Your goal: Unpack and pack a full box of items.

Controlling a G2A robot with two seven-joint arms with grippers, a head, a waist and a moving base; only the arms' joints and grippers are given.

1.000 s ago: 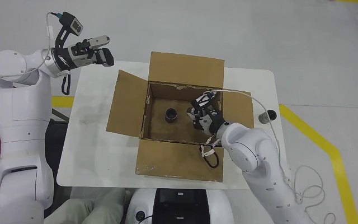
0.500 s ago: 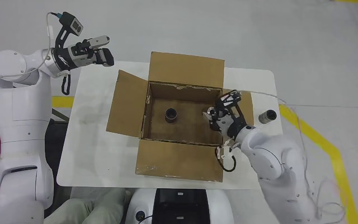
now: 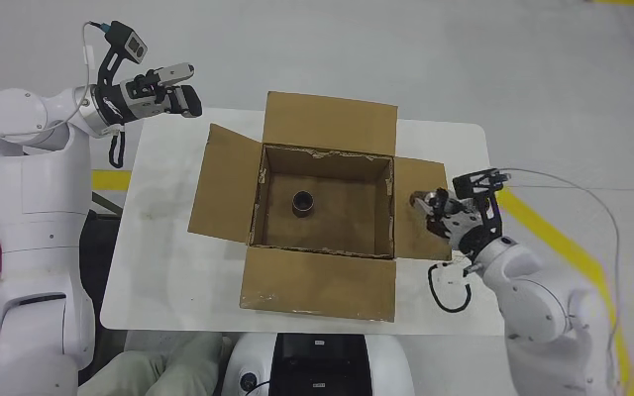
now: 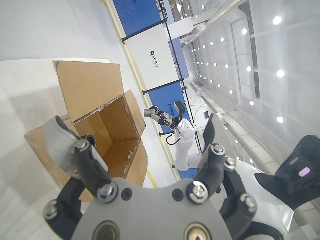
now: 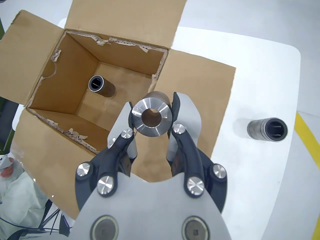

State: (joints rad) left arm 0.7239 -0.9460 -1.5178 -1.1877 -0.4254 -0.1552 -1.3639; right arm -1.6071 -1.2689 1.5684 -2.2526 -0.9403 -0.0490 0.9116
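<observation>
An open cardboard box (image 3: 322,119) stands mid-table with its flaps spread. One dark metal cylinder (image 3: 303,205) stands upright on the box floor, also seen as a cylinder (image 5: 101,86) from the right wrist. My right gripper (image 5: 152,112) is shut on a shiny metal cylinder (image 5: 152,119), held above the box's right flap (image 5: 200,81); from above that gripper (image 3: 432,206) is at the flap's outer edge. Another metal cylinder (image 5: 267,129) stands upright on the table to the right. My left gripper (image 3: 181,86) hangs open and empty beyond the table's far left corner.
The white table (image 3: 168,257) has bare room left of the box and along its right side near the standing cylinder. The box's left flap (image 3: 223,183) and near flap (image 3: 317,287) lie spread over the table. A yellow floor line (image 3: 555,233) runs on the right.
My right gripper has carried the shiny cylinder up out of the box and rightward, from inside the box to over the right flap's edge. The left arm has stayed still.
</observation>
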